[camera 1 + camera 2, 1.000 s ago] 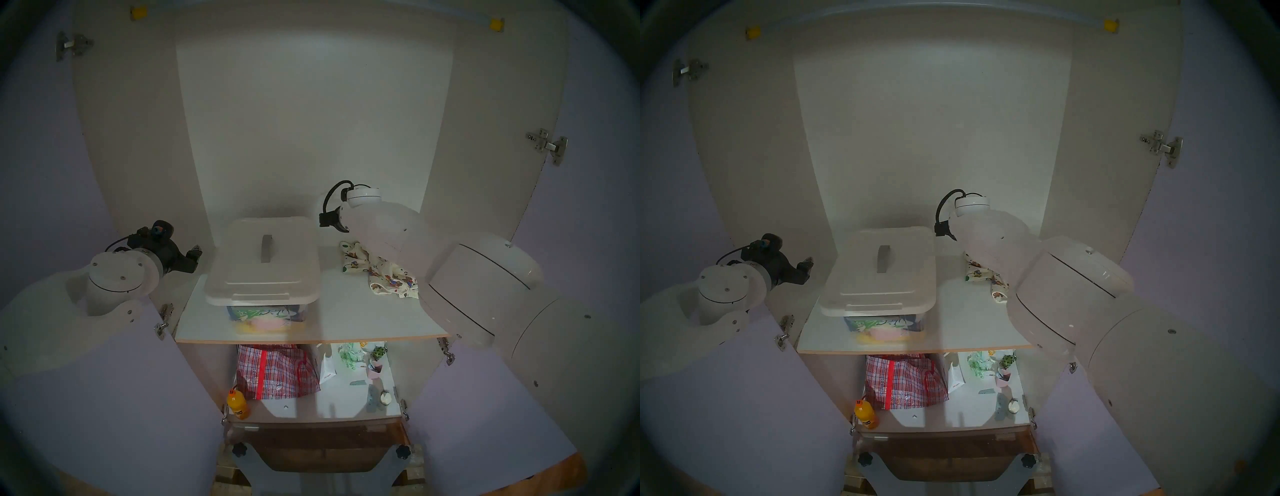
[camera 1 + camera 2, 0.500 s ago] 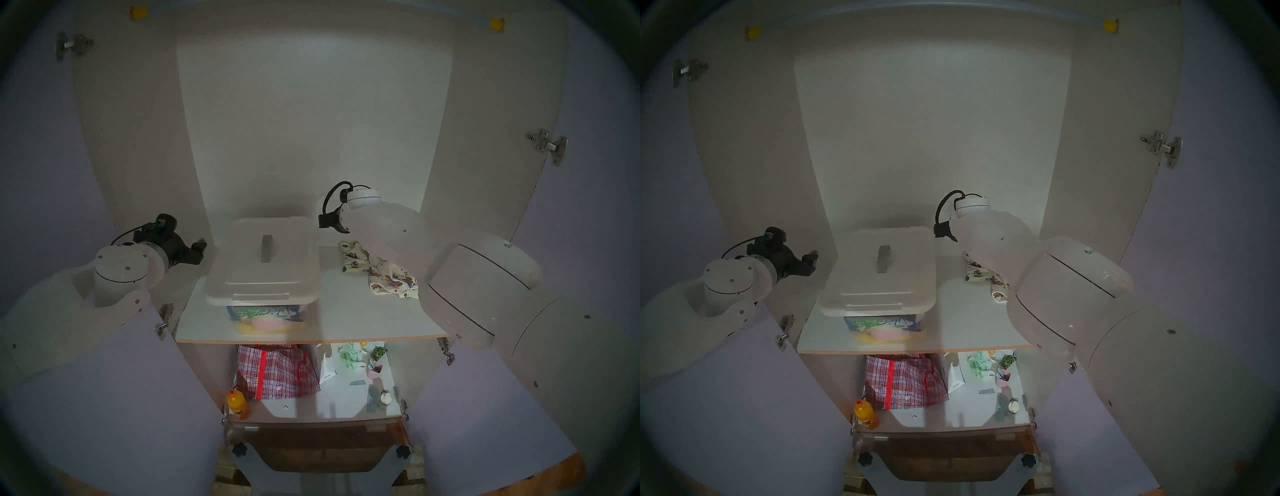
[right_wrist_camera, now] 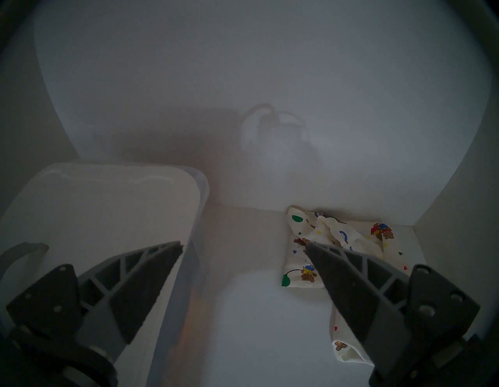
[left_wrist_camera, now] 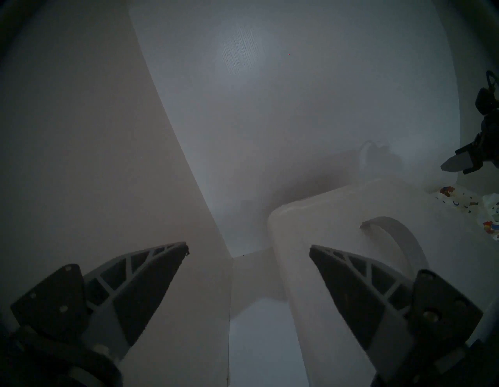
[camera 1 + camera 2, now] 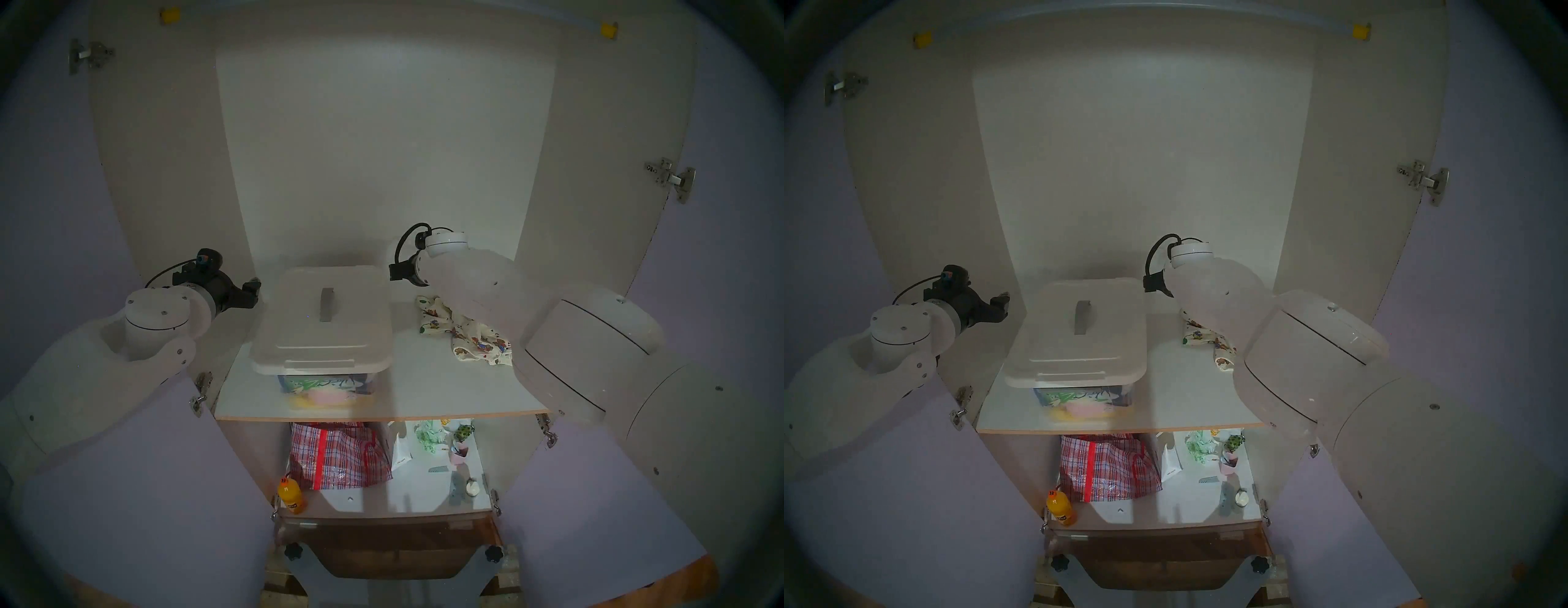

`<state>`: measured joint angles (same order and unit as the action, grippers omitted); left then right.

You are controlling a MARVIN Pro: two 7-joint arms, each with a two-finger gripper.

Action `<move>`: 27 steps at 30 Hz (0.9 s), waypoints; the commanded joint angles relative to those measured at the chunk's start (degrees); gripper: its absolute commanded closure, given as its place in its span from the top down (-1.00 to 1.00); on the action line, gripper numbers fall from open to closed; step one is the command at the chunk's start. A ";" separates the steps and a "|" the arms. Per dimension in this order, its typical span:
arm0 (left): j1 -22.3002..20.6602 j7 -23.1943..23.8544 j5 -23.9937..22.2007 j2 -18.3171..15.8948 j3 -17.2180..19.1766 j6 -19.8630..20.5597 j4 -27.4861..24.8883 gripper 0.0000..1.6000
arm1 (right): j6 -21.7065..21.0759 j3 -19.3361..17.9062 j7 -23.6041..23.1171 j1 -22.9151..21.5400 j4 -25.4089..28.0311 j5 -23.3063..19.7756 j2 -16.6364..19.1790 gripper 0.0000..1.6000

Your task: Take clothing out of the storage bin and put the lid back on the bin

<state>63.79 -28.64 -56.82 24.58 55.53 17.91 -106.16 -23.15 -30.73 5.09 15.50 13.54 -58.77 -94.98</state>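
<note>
1. The lid (image 5: 321, 316) sits on top of the storage bin (image 5: 326, 388) on the upper shelf (image 5: 445, 390) of the open cupboard, its long axis running front to back and its grey strap handle (image 5: 326, 305) lying along that line at the middle.
2. The lid overhangs the bin at the front, but the bin's rim sticks out past it at the rear right corner. Whether it is pressed fully home I cannot tell.
3. The printed garment (image 5: 464, 333) lies crumpled on the same shelf to the right of the bin, clear of it, so that half of the job looks done.
4. The left claw (image 5: 250, 293) hangs just beside the lid's rear left corner, pointing roughly level into the cupboard with its fingers spread apart and nothing between them; in its own view the lid lies ahead and to the right.
5. The right claw (image 3: 243, 247) hovers over the gap between bin and garment, fingers likewise wide apart and empty.
6. Both claws flank the lid's back end. I'd judge either could press it down.
</note>
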 commanded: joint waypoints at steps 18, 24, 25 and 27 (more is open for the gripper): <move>-7.36 2.06 1.22 9.03 -0.37 0.12 3.96 1.00 | 1.19 -0.05 -1.95 -2.05 0.00 1.15 -0.19 1.00; -9.22 2.41 1.63 10.91 -0.84 0.03 6.15 1.00 | 1.18 -0.06 -2.43 -2.07 -0.15 1.55 -0.21 1.00; -9.46 2.41 1.72 11.11 -0.90 0.06 6.50 1.00 | 1.18 -0.06 -2.50 -2.07 -0.17 1.59 -0.21 1.00; -9.98 2.41 1.87 11.55 -0.96 0.04 7.20 1.00 | 1.18 -0.06 -2.63 -2.08 -0.21 1.69 -0.22 1.00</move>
<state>57.43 -26.73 -55.73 34.57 53.62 18.08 -99.76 -23.11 -30.67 2.77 15.37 12.84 -57.21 -95.04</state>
